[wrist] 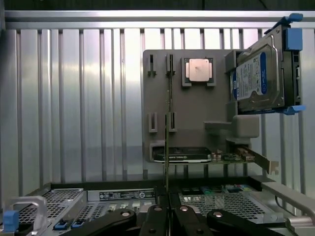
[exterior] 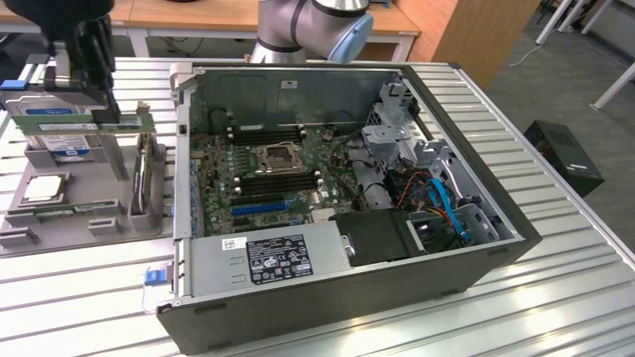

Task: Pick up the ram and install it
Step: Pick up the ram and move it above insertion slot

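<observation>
The gripper (exterior: 88, 108) hangs outside the open computer case (exterior: 496, 245), off the case wall on the exterior view's left, above a grey parts holder (exterior: 59, 223) that sits on the slatted table just beside that wall. Its fingers (wrist: 155, 216) are pressed together on the ram (exterior: 124, 123), pinching the thin green stick by its upper edge. The stick lies level and on edge, roughly square to the case's nearest wall and clear of it. In the wrist view the ram (wrist: 166, 162) appears edge-on as a thin dark line running out from between the fingertips of the gripper (wrist: 167, 216) across the holder (wrist: 197, 132). A hard drive (exterior: 55, 145) in a blue-clipped frame stands on the holder, on the ram's far side from the case, and a square silver processor chip (exterior: 42, 190) lies on the holder too. Inside the case, the motherboard's black memory slots (exterior: 276, 178) flank the processor socket (exterior: 281, 158), well apart from the held stick.
</observation>
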Robot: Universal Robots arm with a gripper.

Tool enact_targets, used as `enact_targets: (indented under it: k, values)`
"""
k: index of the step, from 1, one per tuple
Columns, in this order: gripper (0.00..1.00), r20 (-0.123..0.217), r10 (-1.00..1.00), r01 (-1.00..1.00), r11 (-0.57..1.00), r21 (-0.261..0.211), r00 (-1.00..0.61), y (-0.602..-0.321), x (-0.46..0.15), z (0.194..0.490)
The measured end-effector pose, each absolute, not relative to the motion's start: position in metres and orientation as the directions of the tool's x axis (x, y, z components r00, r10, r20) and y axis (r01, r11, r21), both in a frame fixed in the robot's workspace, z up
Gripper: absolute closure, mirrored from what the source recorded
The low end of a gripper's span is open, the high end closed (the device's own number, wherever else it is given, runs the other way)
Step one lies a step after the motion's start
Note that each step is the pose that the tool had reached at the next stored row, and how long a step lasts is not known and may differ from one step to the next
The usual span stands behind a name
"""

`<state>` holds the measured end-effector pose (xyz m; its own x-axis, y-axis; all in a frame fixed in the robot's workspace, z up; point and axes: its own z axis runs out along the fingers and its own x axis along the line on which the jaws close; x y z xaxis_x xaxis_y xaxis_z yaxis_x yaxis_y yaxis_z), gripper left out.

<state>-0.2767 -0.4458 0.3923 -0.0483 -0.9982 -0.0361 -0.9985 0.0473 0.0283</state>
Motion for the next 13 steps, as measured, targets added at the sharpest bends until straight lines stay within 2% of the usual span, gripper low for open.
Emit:
enact_targets:
  k: [13]
  values:
    - [0.88,-0.036,-0.998,-0.998,0.047,0.028,-0.048,-0.446,-0.237,0.392]
